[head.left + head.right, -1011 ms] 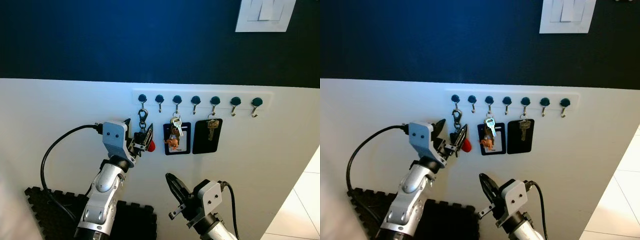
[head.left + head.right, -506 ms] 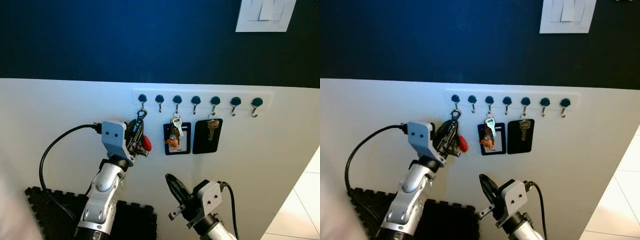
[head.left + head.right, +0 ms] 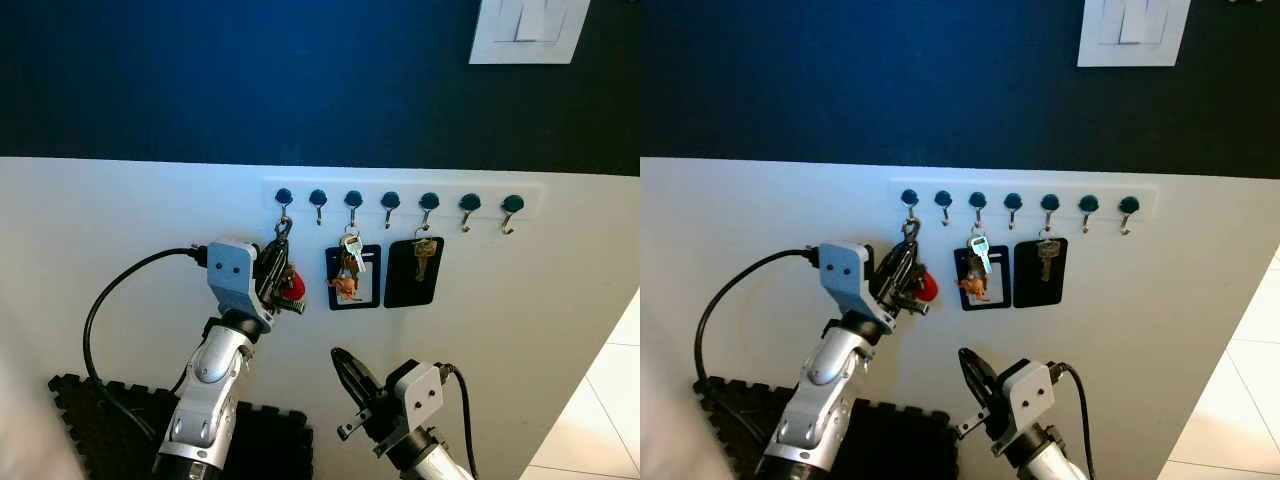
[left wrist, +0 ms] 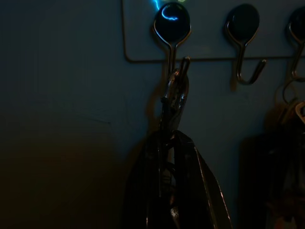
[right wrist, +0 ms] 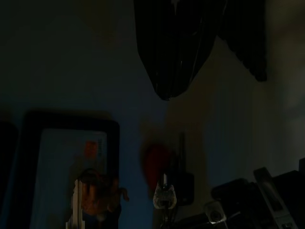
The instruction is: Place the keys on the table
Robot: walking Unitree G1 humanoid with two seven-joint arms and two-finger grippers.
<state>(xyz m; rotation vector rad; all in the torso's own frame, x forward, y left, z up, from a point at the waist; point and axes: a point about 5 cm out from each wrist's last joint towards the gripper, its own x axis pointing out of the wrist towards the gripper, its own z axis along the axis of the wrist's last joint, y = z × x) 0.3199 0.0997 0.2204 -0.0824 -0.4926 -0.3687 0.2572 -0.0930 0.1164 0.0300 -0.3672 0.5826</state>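
No readable text, brand, number or sign anywhere; the small orange mark on the card in the black holder (image 5: 66,157) is too dark and blurred to make out

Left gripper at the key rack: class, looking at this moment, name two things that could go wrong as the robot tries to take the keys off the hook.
1. The left gripper is shut on the keys, but their clip is on the first hook; pulling straight out may jam it.
2. The neighbouring key bunch hangs close by, so a sideways swing might knock it off its hook.
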